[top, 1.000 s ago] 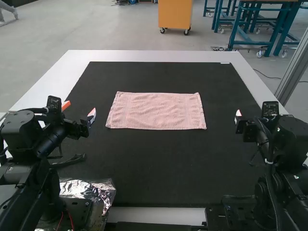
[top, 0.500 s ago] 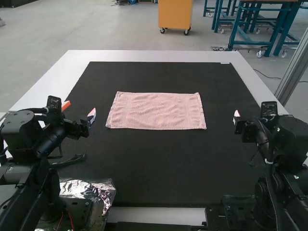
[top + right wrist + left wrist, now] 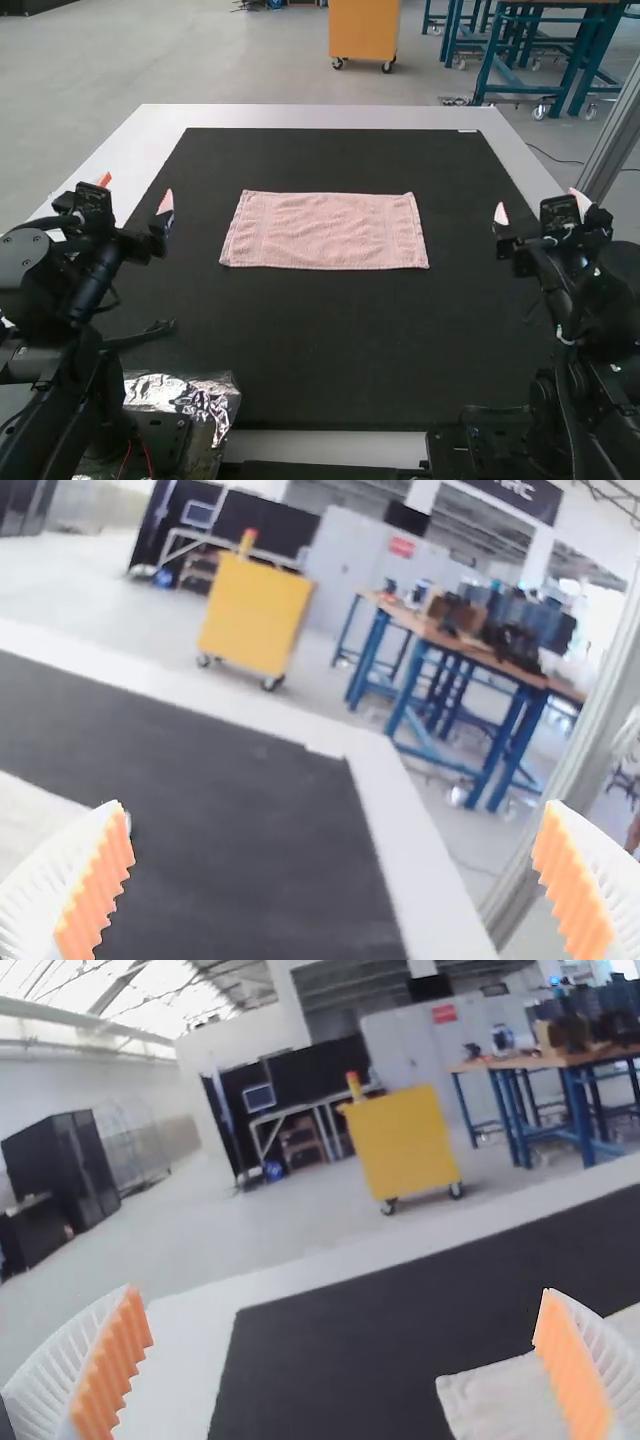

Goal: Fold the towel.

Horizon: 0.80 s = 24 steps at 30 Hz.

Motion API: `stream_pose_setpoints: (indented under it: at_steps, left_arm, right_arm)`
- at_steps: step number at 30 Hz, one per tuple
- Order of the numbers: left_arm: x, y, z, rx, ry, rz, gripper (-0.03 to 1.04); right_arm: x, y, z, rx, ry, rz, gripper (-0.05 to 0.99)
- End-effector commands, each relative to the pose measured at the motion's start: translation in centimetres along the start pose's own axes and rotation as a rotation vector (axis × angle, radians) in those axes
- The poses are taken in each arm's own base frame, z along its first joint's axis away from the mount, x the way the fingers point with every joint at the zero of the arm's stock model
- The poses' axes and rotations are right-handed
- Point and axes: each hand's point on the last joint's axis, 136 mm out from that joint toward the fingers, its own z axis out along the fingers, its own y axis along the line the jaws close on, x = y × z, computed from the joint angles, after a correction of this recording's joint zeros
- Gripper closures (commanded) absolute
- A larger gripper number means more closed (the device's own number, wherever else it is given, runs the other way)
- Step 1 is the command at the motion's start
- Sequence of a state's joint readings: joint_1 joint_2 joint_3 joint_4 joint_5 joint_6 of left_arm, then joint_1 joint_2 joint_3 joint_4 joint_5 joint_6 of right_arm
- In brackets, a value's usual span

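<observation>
The pink towel (image 3: 325, 231) lies flat and spread as a wide rectangle, its long sides running left to right; I cannot tell whether it has layers. My left gripper (image 3: 136, 190) is raised off the towel's left side, open and apart from it. Off the towel's right side my right gripper (image 3: 541, 207) is also open, nothing between its fingers. In the left wrist view, part of the towel (image 3: 500, 1400) shows near one finger of the left gripper (image 3: 340, 1305). A corner of the towel (image 3: 40, 815) appears beyond a finger of the right gripper (image 3: 333, 815).
A black mat (image 3: 330, 350) covers most of the white table (image 3: 330, 117). Crumpled silver foil (image 3: 185, 393) sits by the left arm's base at the near edge. A grey metal post (image 3: 612, 145) rises past the table's right side.
My left gripper has shifted outward to the left and toward the far side. The right gripper has lifted and turned, bringing its second fingertip into sight. The towel has stayed put.
</observation>
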<state>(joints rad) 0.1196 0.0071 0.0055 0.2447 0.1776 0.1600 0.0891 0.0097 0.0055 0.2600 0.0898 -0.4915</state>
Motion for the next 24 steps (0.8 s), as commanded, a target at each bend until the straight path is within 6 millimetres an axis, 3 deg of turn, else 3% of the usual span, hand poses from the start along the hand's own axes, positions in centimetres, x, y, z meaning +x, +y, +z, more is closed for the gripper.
stream_pose_setpoints:
  at_steps: [1, 4, 8, 10, 13, 16, 18, 21, 24]
  left_arm:
    - [-1.0, 1.5, -0.1, -0.080, -0.040, 0.060, 0.08]
    - [-3.7, 2.9, -0.5, -0.150, -0.129, 0.076, 0.05]
    - [-9.6, 4.2, -0.5, -0.165, -0.199, 0.067, 0.05]
    - [-11.2, 5.1, 1.1, -0.159, -0.168, -0.001, 0.05]
    - [-10.4, 5.8, 5.8, -0.121, -0.009, -0.134, 0.05]
    - [-6.0, 5.7, 10.6, -0.098, 0.227, -0.223, 0.05]
    - [-2.5, 4.8, 12.6, -0.073, 0.381, -0.269, 0.05]
    - [1.7, 2.8, 13.9, -0.026, 0.538, -0.290, 0.05]
    - [4.8, 0.7, 14.0, 0.005, 0.643, -0.275, 0.05]
  right_arm:
    - [-1.1, -0.5, -0.1, 0.022, -0.050, -0.103, 0.02]
    - [-4.1, -2.3, -0.4, 0.087, -0.151, -0.039, 0.02]
    - [-9.4, -4.7, -0.7, 0.111, -0.223, 0.043, 0.02]
    - [-11.3, -5.5, 0.4, 0.094, -0.205, 0.123, 0.02]
    - [-12.4, -5.9, 3.7, 0.056, -0.111, 0.260, 0.02]
    - [-9.9, -4.4, 7.4, -0.016, 0.106, 0.356, 0.02]
    - [-7.2, -2.4, 9.2, -0.079, 0.258, 0.432, 0.02]
    - [-2.3, 0.2, 10.6, -0.137, 0.476, 0.469, 0.02]
    - [2.0, 2.8, 10.8, -0.198, 0.657, 0.484, 0.02]
